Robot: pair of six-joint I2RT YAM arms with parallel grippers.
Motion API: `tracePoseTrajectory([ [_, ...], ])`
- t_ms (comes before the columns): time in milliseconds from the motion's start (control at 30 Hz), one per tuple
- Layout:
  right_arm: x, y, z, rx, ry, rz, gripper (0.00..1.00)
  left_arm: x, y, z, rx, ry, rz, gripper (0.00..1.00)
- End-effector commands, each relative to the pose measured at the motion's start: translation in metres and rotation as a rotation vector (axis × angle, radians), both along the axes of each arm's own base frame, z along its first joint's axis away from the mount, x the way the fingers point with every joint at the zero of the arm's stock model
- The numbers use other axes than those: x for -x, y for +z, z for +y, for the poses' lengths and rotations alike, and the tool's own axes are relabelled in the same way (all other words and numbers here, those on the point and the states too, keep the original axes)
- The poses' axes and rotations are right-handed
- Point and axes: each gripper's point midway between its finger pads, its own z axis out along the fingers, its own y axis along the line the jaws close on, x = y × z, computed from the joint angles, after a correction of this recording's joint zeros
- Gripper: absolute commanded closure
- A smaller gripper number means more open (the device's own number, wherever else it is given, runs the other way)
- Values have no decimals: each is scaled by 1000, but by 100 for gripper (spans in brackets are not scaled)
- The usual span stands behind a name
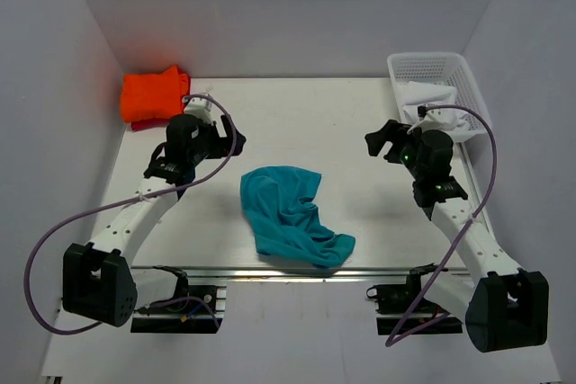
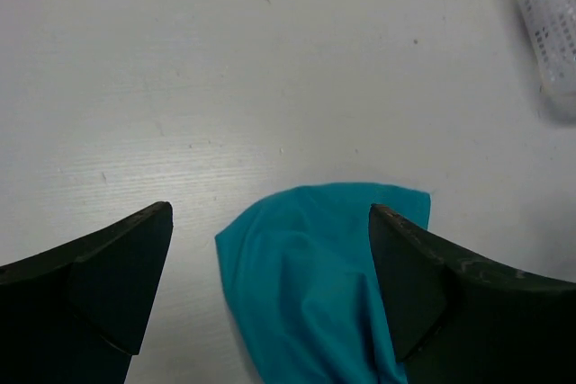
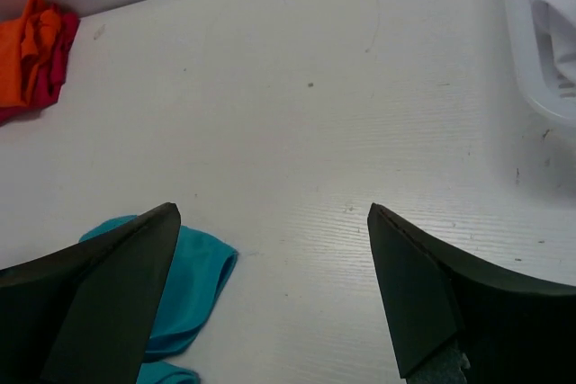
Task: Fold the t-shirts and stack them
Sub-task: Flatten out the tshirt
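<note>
The white table (image 1: 297, 123) spreads ahead of both grippers. The teal-blue t-shirt (image 1: 286, 215) lies crumpled on it between the two, to the right of the left gripper (image 2: 270, 213) and to the left of the right gripper (image 3: 273, 209). In the left wrist view its rounded edge shows just ahead of the spread fingers, which hold nothing. The right gripper's fingers are also spread wide and hold nothing, and only a corner of the teal cloth shows by its left finger. A white mesh basket (image 1: 432, 64) stands just beyond the right gripper, with white cloth (image 1: 427, 96) inside. The orange t-shirt (image 1: 155, 93) sits folded close behind the left gripper, with the red t-shirt (image 3: 56, 60) touching it.
</note>
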Motion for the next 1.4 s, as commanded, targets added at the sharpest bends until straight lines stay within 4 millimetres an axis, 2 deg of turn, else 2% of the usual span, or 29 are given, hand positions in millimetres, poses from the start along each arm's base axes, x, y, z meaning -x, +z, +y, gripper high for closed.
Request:
tracePoseTrajectory([
  [0,-5,13,8,-11,40,0,10,11,2,-15,25,-86,30,0],
  [33,-6,8,10,-12,45,19,10,14,-1,-16,25,-95,46,0],
  [67,-7,10,11,3,55,15,10,22,-17,-20,25,-124,105,0],
  [167,-6,-2,26,12,155,38,10,41,-42,-23,40,-157,204,0],
  [200,-5,-2,30,18,174,36,10,54,-63,-21,38,-158,278,0],
  [267,-1,-9,46,18,267,53,10,72,-82,-22,53,-155,353,0],
  [300,-2,-13,50,24,283,74,10,86,-99,-19,51,-144,412,0],
  [333,0,-13,58,45,317,80,10,93,-106,-16,53,-128,436,0],
  [367,-2,-25,58,62,305,121,10,98,-110,-15,66,-115,454,0],
  [400,-3,-32,60,78,310,140,10,108,-123,-12,67,-107,487,0],
  [433,-1,-31,71,95,342,135,10,111,-123,-10,70,-94,480,0],
  [467,-3,-43,74,107,339,168,10,116,-127,-9,76,-87,491,0],
  [500,1,-48,85,118,374,176,10,122,-134,-7,81,-78,512,0],
  [533,1,-45,96,123,396,168,10,123,-137,-7,81,-78,513,2],
  [567,3,-67,102,156,398,234,10,127,-138,-10,99,-87,518,4],
  [633,2,-67,117,182,428,247,10,125,-135,-15,127,-109,499,7],
  [700,5,-97,126,228,425,350,10,127,-136,-24,151,-146,512,10],
  [733,1,-107,124,252,400,375,10,130,-139,-27,158,-161,533,12],
  [767,2,-104,137,262,416,372,10,134,-135,-34,165,-206,537,14],
  [800,0,-122,133,301,377,416,10,140,-136,-36,158,-225,552,14],
  [867,1,-123,144,319,385,424,10,148,-130,-40,157,-261,556,14],
  [900,-3,-134,139,348,346,447,10,151,-124,-44,156,-294,535,14],
  [967,-2,-133,150,346,354,445,12,158,-110,-51,175,-344,495,14],
  [1000,-1,-143,150,363,339,465,15,164,-105,-57,182,-379,489,14],
  [1067,-2,-145,155,350,333,469,18,166,-93,-65,185,-418,470,14],
  [1133,2,-154,161,360,347,479,18,172,-101,-67,141,-411,515,14],
  [1200,3,-159,167,350,344,489,21,188,-123,-68,91,-418,620,15],
  [1233,3,-162,169,352,341,493,22,192,-127,-71,81,-432,638,17],
  [1367,4,-168,172,344,324,505,34,211,-139,-73,-4,-458,702,25],
])
